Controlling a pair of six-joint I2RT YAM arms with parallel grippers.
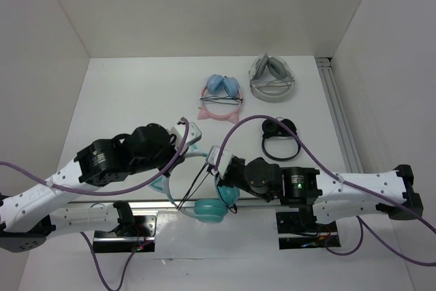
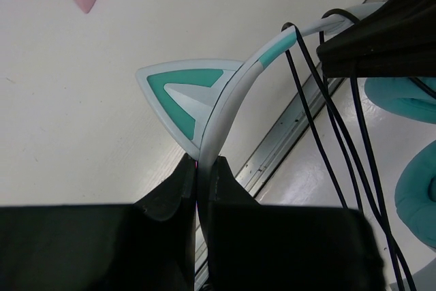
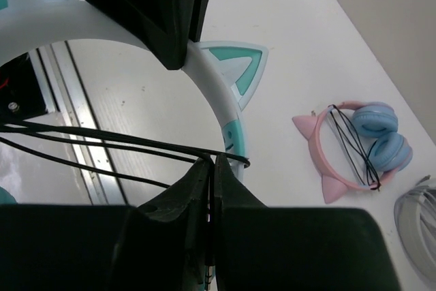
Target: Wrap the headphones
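Observation:
The teal cat-ear headphones point(image 1: 210, 210) hang at the table's near edge between the arms. My left gripper point(image 2: 202, 165) is shut on their white-teal headband point(image 2: 225, 110), just below one cat ear point(image 2: 184, 97). My right gripper point(image 3: 212, 161) is shut on the thin black cable point(image 3: 122, 142), whose strands run across the headband point(image 3: 225, 110). In the top view the left gripper point(image 1: 189, 134) holds the band up and the right gripper point(image 1: 216, 160) is close beside it. The teal cups point(image 2: 415, 195) hang below.
The pink-banded blue-cupped headphones point(image 1: 221, 97), grey-white headphones point(image 1: 271, 78) and small black headphones point(image 1: 279, 138) lie on the white table further back. A metal rail point(image 1: 338, 117) runs along the right side. White walls enclose the table.

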